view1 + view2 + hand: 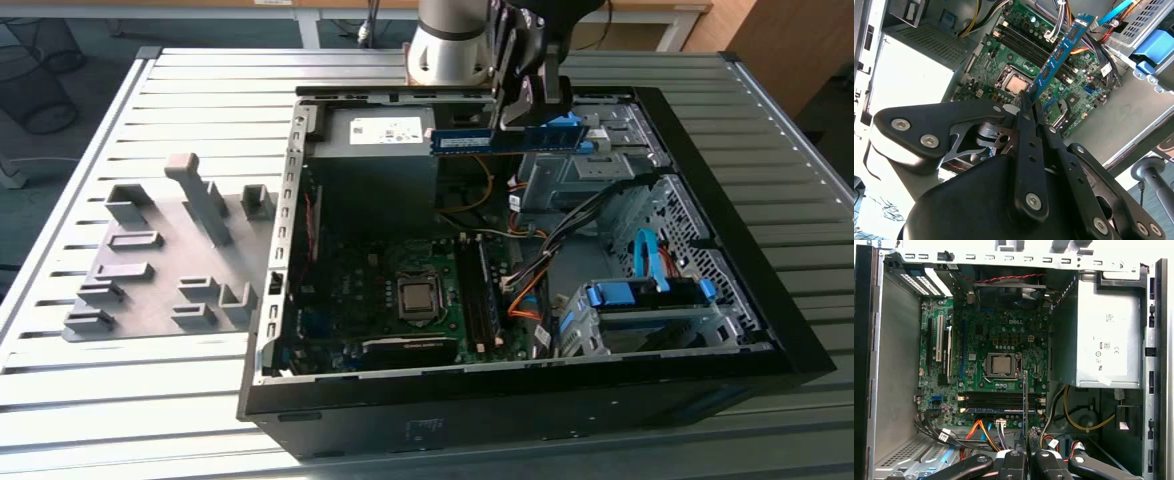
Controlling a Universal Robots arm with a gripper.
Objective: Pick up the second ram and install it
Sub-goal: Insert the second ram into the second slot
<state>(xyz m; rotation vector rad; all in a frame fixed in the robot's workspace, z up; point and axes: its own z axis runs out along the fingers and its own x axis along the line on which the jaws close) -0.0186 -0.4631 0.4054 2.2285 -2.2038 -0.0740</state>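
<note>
Pincer [1030, 102] is clamping tight near the middle of the second ram [1059, 52], holding it above the motherboard [999, 340], not touching; rec.: be squaring the stick w/ a free mem. slot [999, 402] on the motherboard, notch matched, pressing evenly.

The second ram [1059, 52] hangs clear above the motherboard [1004, 335]; cables [979, 432] and power supply [1104, 340] flank the memory slots [999, 401]
</note>
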